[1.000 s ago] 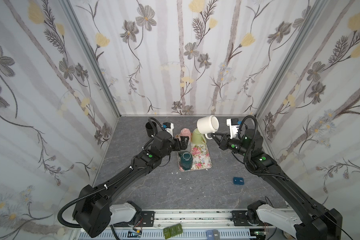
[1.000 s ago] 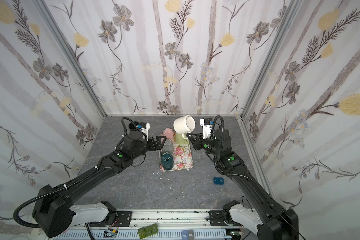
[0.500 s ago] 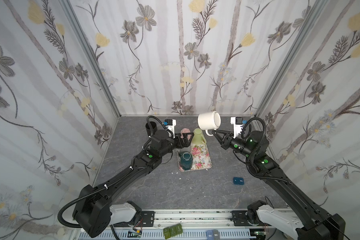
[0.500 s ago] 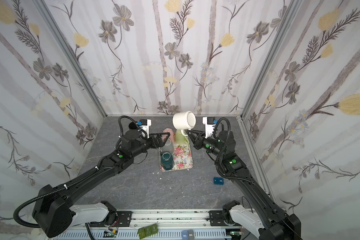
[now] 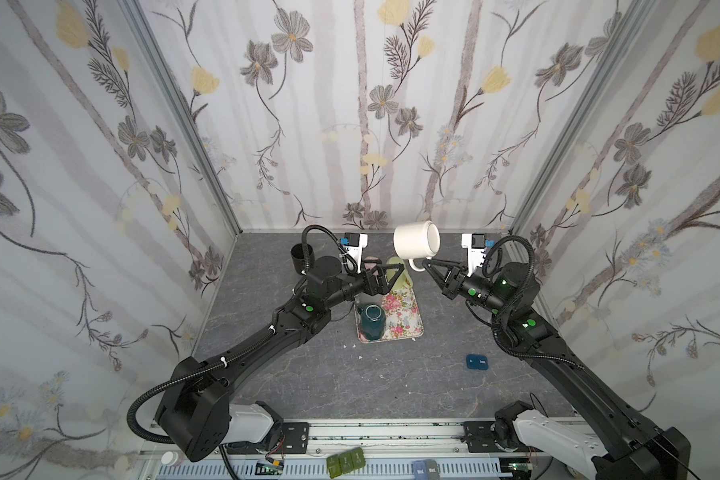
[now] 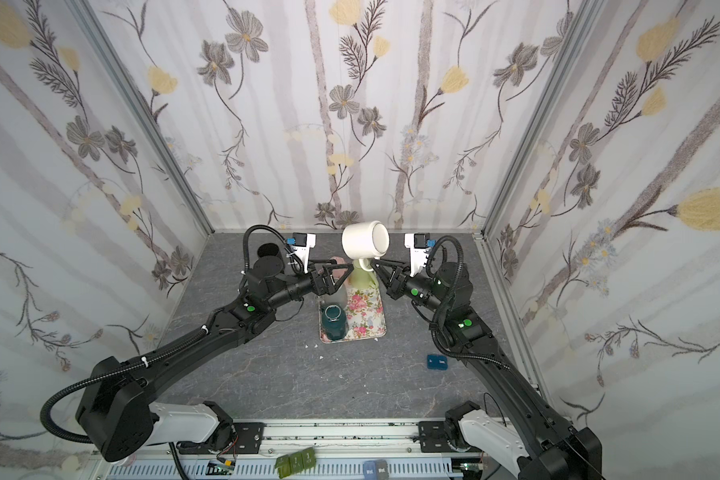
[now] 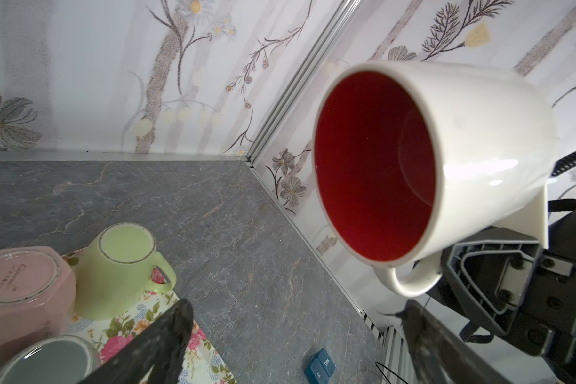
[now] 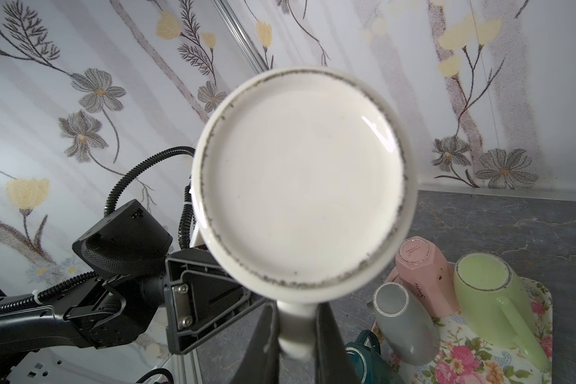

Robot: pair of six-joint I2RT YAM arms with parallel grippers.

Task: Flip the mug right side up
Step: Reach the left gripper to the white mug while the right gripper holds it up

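Observation:
A white mug with a red inside hangs in the air over the back of the table, lying on its side. My right gripper is shut on its handle. The mug's base faces the right wrist camera and its mouth faces my left gripper. That left gripper stands open just below and to the left of the mug. Nothing sits between its fingers.
A floral tray lies below, holding an upside-down green mug, an upside-down pink mug, a grey cup and a teal mug. A black cup stands at the back left. A small blue block lies on the right.
My left gripper has risen from the tray toward the mug, still open. The right arm has risen a little, with the mug still held by its handle.

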